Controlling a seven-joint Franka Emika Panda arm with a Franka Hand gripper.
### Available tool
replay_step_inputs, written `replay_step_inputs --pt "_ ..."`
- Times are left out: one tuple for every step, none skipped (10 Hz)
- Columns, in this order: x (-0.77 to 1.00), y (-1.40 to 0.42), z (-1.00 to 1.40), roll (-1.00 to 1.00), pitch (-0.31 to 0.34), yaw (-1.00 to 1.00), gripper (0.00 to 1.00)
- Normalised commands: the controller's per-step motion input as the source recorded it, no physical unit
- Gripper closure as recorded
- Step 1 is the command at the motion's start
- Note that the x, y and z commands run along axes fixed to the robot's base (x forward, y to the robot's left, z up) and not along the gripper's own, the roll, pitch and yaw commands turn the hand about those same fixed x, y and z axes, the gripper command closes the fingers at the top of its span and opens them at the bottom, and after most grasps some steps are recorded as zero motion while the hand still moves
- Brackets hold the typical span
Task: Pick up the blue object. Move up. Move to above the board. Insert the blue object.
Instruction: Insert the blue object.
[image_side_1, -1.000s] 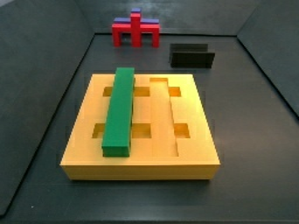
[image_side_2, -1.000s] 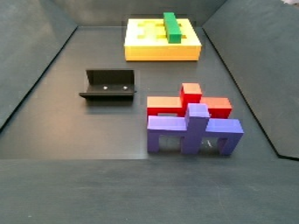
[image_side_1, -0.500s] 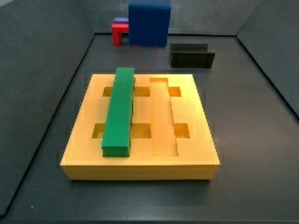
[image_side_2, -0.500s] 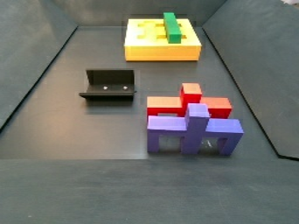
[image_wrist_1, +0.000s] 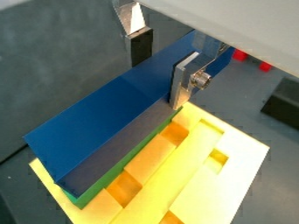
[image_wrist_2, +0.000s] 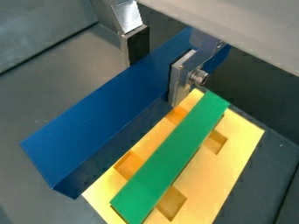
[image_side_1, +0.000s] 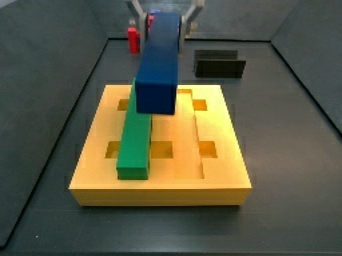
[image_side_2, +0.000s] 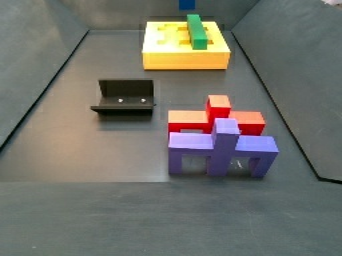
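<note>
Gripper (image_wrist_1: 162, 54) clamps the long dark blue rectangular bar (image_wrist_1: 111, 118) near its middle, holding it level above the thick yellow grooved board (image_side_1: 201, 165) and its green bar (image_side_1: 132, 146), at centre frame in a side view

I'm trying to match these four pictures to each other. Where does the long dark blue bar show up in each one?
Wrist view: the blue object runs corner to corner, clamped in the gripper.
Wrist view: again diagonal, beside the green bar.
Side view: hanging above the board, top centre.
Side view: partly visible at the top edge, above the board.
Shared landmark: the yellow board.
</note>
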Motion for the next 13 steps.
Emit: replay_step_inputs --pt "0.19 0.00 -0.81 -0.11 -0.150 0.06 1.00" --pt "0.41 -0.08 -0.71 -0.17 -0.167 0.05 1.00" --pt "0.63 -0.10 -0.78 -0.13 -0.149 0.22 1.00" --pt "0.57 -0.08 -0.72 -0.05 -0.121 0.21 1.00" --pt "0.23 -0.01 -0.75 0.00 -0.139 0.03 1.00" --pt "0.11 0.00 -0.77 0.15 -0.107 0.01 1.00" --pt "0.09 0.00 -0.69 0.25 -0.109 0.10 1.00" --pt "0.12 -0.08 -0.58 0.29 -0.123 0.18 1.00" --pt "0.32 -0.18 -0.56 0.25 -0.027 0.15 1.00" --pt "0.30 -0.27 -0.18 0.25 0.017 0.22 1.00" --pt "0.37 -0.25 -0.38 0.20 -0.066 0.32 1.00" --pt "0.22 -0.17 -0.33 0.18 -0.137 0.30 1.00" --pt "0.00 0.00 -0.22 0.06 -0.129 0.06 1.00"
